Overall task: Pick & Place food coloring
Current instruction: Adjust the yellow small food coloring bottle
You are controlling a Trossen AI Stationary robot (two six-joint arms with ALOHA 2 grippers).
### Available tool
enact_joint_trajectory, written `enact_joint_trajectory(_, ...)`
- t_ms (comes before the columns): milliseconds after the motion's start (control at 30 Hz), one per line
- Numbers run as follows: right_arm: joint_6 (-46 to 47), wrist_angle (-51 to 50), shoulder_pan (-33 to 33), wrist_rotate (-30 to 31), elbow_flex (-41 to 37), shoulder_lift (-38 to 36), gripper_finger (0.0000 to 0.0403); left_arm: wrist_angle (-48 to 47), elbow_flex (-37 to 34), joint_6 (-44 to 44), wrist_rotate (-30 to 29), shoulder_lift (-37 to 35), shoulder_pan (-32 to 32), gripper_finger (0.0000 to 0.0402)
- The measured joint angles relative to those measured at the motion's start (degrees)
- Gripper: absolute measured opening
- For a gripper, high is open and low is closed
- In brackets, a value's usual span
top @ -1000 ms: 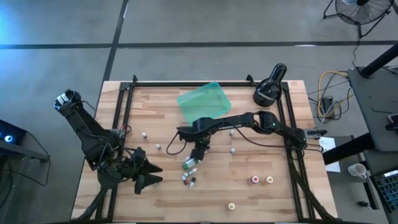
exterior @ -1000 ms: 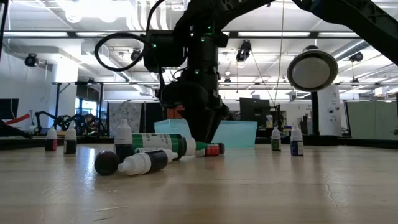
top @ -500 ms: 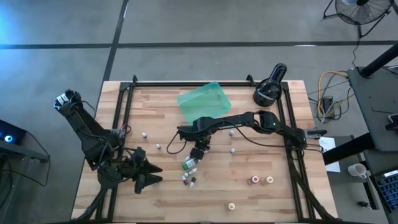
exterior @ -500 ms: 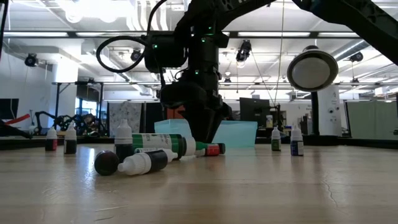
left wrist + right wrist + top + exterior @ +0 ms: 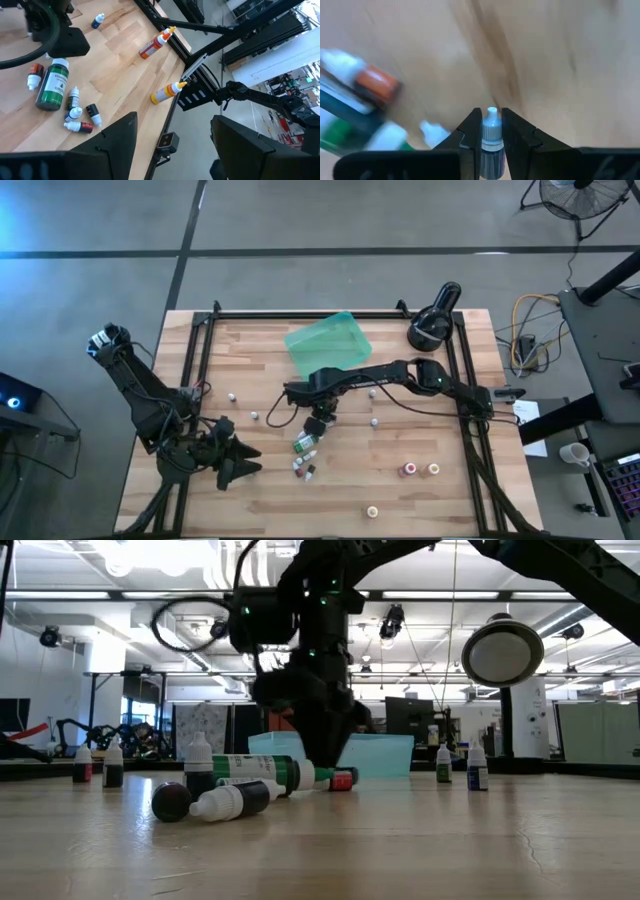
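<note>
Over the middle of the worktop [image 5: 420, 500], the right gripper [image 5: 491, 131] pinches a small white-capped bottle [image 5: 491, 142] between its fingers. The left gripper [image 5: 240, 461] waits spread wide near the front left corner.

Bright ceiling lights glare in the low view; right wrist view blurred.

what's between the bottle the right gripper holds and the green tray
Nothing visible. The right gripper is shut on a small bottle, and the wood between it and the teal tray looks bare; only the arm's own links cross above.
</note>
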Motion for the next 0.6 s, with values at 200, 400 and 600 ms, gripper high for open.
enact_joint_trajectory(200,-1.7,13.7,1.1,3.9,1.0,-2.4,0.0040,0.0,0.0,0.0,0.0,0.0,0.0,0.0225)
enact_joint_trajectory(400,-3.9,35.8,2.5,9.0,0.8,-3.0,0.0037,0.0,0.0,0.0,0.0,0.0,0.0,0.0225)
enact_joint_trajectory(600,-3.9,44.9,3.5,10.8,-1.0,-1.4,0.0036,0.6,0.0,0.0,0.0,0.0,-0.7,0.0225)
